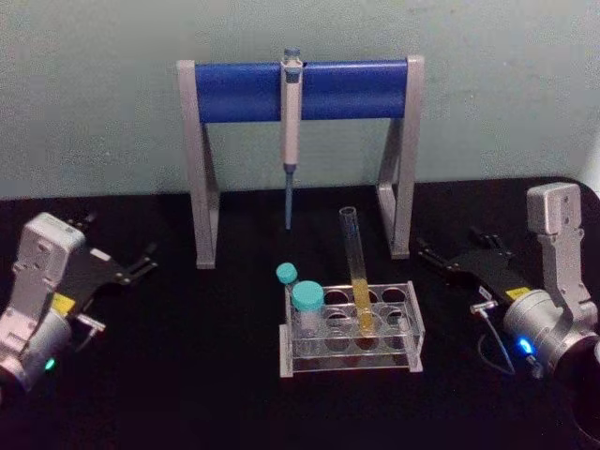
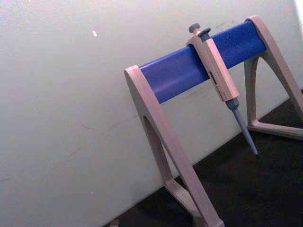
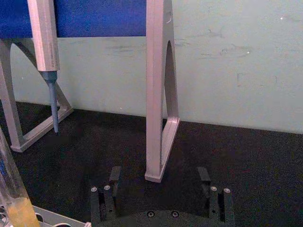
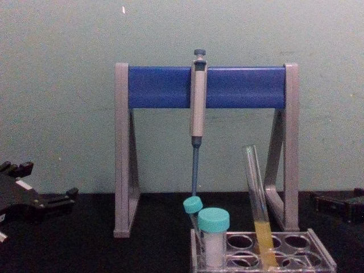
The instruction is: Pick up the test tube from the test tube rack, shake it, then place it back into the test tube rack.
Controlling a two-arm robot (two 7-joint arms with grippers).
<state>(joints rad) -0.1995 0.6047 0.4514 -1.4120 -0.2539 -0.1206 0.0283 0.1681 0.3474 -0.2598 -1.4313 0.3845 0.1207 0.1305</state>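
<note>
The test tube [image 1: 356, 272] is a long clear glass tube with yellow-orange liquid in its lower part. It stands leaning slightly in a back-row hole of the low clear test tube rack [image 1: 352, 362] at the table's middle front. The chest view shows the test tube [image 4: 259, 210] rising well above the test tube rack [image 4: 321, 257]. My left gripper [image 1: 141, 264] rests open at the left, far from the rack. My right gripper [image 1: 433, 259] sits open to the right of the rack, holding nothing. In the right wrist view its fingers [image 3: 115, 176] are spread wide, and the test tube [image 3: 12, 189] is off to one side.
A grey-and-blue pipette stand [image 1: 244, 91] holding a pipette [image 1: 292, 122] stands behind the rack. A short teal-capped white vial [image 1: 307, 305] and a thin teal-capped tube [image 1: 286, 274] occupy the rack's left end. The black tabletop [image 1: 187, 375] spreads around the rack.
</note>
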